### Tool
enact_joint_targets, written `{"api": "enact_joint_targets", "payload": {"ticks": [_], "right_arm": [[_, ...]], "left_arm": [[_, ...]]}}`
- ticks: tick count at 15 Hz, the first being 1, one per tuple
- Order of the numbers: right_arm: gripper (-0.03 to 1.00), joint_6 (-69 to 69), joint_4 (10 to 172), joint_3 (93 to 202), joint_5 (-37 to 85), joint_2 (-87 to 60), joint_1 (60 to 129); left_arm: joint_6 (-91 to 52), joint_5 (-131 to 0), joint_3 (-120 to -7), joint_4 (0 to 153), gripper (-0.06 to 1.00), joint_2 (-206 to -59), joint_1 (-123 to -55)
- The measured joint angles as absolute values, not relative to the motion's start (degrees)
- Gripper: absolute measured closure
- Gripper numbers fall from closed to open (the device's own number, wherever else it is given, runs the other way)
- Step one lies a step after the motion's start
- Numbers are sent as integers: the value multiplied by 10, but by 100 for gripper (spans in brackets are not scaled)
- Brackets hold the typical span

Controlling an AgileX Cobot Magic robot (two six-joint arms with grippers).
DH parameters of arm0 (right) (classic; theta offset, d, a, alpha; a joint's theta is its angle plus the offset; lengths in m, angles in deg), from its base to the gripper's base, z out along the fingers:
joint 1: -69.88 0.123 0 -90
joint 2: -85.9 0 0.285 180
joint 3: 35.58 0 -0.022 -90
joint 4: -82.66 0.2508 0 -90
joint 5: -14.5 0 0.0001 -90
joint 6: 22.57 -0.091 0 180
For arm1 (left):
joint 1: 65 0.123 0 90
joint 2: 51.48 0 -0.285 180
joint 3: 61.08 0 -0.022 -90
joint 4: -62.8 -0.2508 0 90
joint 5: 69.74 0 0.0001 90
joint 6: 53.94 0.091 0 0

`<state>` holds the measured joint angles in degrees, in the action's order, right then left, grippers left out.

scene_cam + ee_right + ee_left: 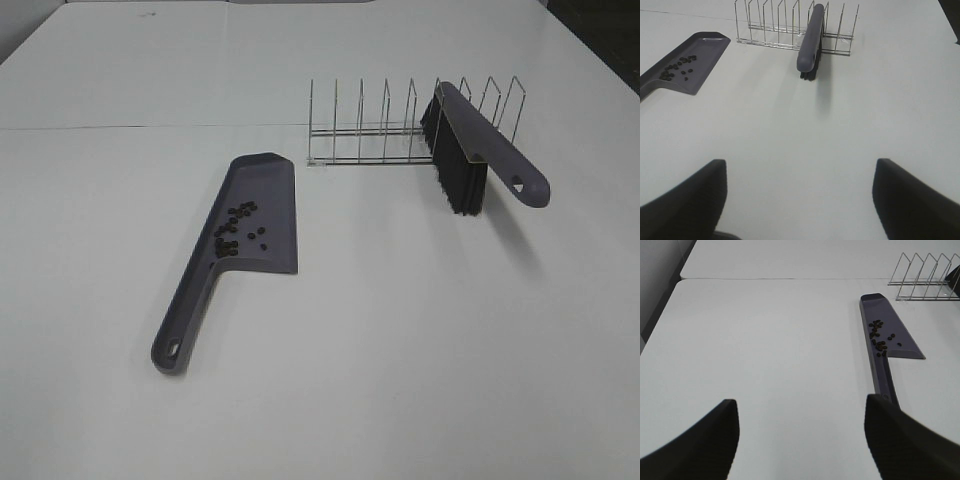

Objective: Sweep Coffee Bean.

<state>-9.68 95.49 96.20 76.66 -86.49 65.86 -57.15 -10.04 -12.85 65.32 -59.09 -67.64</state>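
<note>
The grey-purple dustpan (252,215) lies flat on the white table, handle toward the front left. Several tiny dark coffee beans (236,228) lie inside it, near where the pan meets the handle. The dustpan (890,332) and beans (879,337) also show in the left wrist view, and the pan (687,65) with beans (677,67) in the right wrist view. The brush (480,150) with black bristles rests in the wire rack (400,125); it also shows in the right wrist view (811,40). My left gripper (800,440) and right gripper (800,200) are open, empty, well back from both.
The wire rack (790,25) with several slots stands at the back of the table. A seam in the tabletop (150,127) runs across behind the dustpan. The table's left edge (660,320) shows in the left wrist view.
</note>
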Motion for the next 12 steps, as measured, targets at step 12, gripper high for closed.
{"api": "enact_joint_targets", "payload": {"ticks": [12], "right_arm": [[26,-97,955,962,767,-865,659]], "left_arm": [[-572,-100,-129,653,28,-591,-676]]}}
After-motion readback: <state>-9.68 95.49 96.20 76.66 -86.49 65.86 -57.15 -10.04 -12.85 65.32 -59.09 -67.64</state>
